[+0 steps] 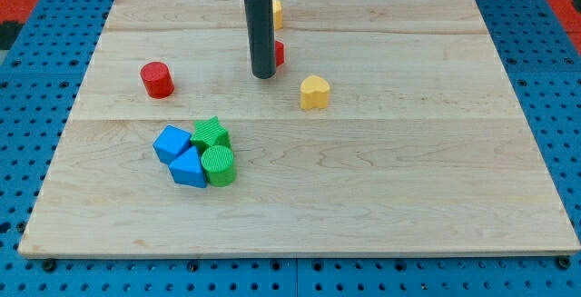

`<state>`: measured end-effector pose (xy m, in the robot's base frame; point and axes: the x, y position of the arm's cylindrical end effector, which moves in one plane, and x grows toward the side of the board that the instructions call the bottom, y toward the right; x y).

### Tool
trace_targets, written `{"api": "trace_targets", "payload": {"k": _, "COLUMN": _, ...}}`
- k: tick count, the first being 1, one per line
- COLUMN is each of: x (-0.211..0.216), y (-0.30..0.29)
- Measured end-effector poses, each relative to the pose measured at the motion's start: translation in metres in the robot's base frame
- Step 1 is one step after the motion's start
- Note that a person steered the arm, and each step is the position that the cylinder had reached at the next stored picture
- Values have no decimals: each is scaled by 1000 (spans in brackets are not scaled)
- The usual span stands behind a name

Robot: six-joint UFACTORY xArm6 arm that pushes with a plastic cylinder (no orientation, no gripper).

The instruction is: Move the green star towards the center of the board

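Note:
The green star (211, 133) lies left of the board's middle, in a tight cluster. A green cylinder (219, 165) touches it below. A blue block (171, 143) sits at its left and another blue block (189, 168) below that. My tip (263, 74) is above and to the right of the star, apart from it, near the top centre of the wooden board (363, 170).
A red cylinder (157, 79) stands at the upper left. A yellow heart block (314, 92) lies right of my tip. A red block (279, 54) and a yellow block (277, 11) are partly hidden behind the rod.

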<state>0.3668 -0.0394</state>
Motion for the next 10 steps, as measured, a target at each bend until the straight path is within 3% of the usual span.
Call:
{"api": "trace_targets", "payload": {"k": 1, "x": 22, "y": -42}}
{"api": "trace_targets", "payload": {"k": 2, "x": 70, "y": -44}}
{"api": "trace_targets", "payload": {"k": 3, "x": 133, "y": 30}}
{"api": "trace_targets", "payload": {"k": 4, "x": 176, "y": 0}}
{"api": "trace_targets", "payload": {"k": 6, "x": 125, "y": -74}}
{"api": "trace_targets", "payload": {"k": 8, "x": 70, "y": -52}}
{"api": "trace_targets", "payload": {"k": 9, "x": 69, "y": -79}}
{"api": "trace_targets", "payload": {"k": 10, "x": 24, "y": -102}}
